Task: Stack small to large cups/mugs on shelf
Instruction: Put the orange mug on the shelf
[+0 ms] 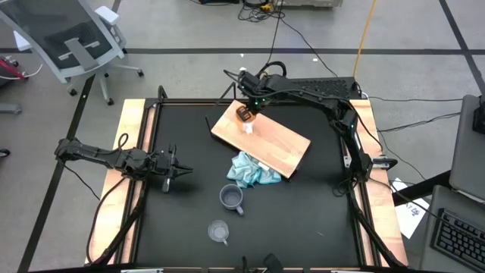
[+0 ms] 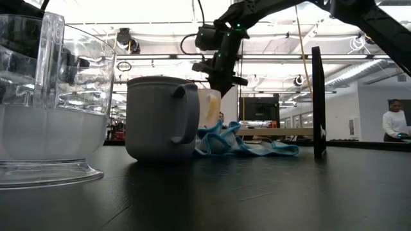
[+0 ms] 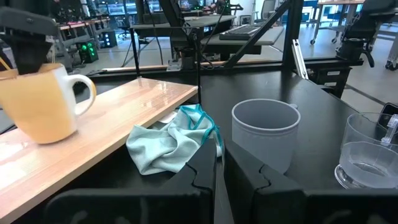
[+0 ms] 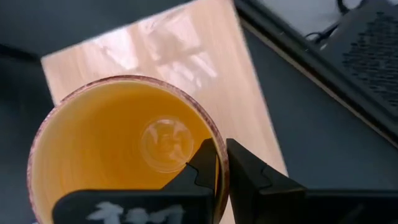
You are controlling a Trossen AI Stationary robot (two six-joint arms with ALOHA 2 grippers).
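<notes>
Now the right gripper's (image 4: 221, 163) fingers pinch the rim of the orange ceramic mug with a white handle (image 1: 244, 115), standing on the light-wood rectangular shelf board (image 1: 276, 144); the left gripper (image 1: 182, 173) waits narrow-fingered over the black table (image 1: 303, 220).

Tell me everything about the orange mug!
The orange mug is glossy like ceramic, orange-yellow outside and inside, with a white handle on one side. It looks empty. It stands upright on the light-wood board, near the board's far end. The right gripper is shut on its rim, one finger inside and one outside. Nothing else touches it.
</notes>
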